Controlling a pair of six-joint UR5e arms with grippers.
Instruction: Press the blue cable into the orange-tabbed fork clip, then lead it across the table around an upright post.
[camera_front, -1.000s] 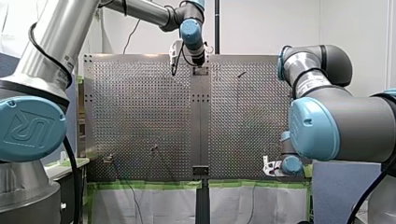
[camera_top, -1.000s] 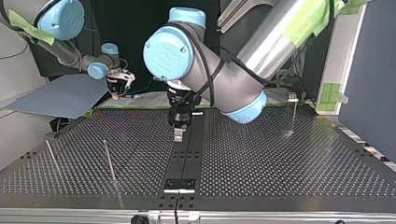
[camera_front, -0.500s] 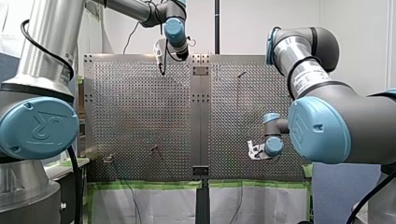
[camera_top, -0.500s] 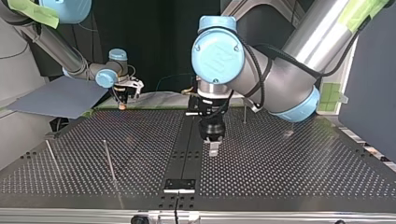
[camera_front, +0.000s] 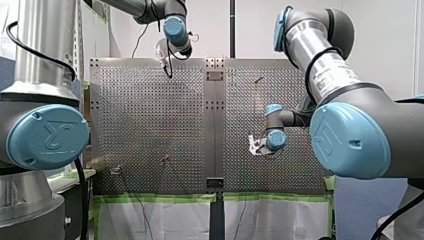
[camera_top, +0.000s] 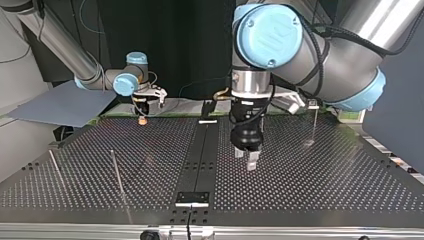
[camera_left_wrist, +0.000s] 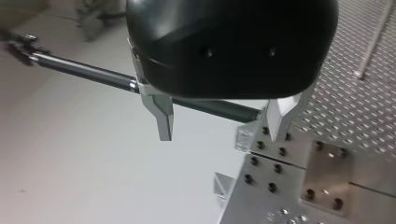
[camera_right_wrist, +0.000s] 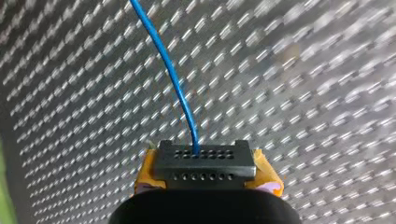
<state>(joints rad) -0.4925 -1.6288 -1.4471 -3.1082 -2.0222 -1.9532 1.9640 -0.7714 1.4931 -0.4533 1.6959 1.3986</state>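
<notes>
Only the right wrist view shows the blue cable clearly. It comes out of a black block between the yellow pads of my right gripper, which are clamped on the block, and runs away ahead of the gripper over the perforated table. The top view shows that gripper well to the left of the centre rail, at the table's far edge, with its orange-yellow tips low over the surface. The cable is too thin to make out there.

My left gripper hangs just right of the centre rail in the top view, black and pointing down, but its opening is hard to judge from there. The left wrist view settles it: the two metal fingers stand wide apart with nothing between them. That view also shows bolted plates at the table's edge and a black rod beyond it.

The top view has two thin upright posts left of the rail and a third post right of it, past my left arm. The front view swaps the sides, with my left gripper left of the rail at its far end and my right gripper to the rail's right.
</notes>
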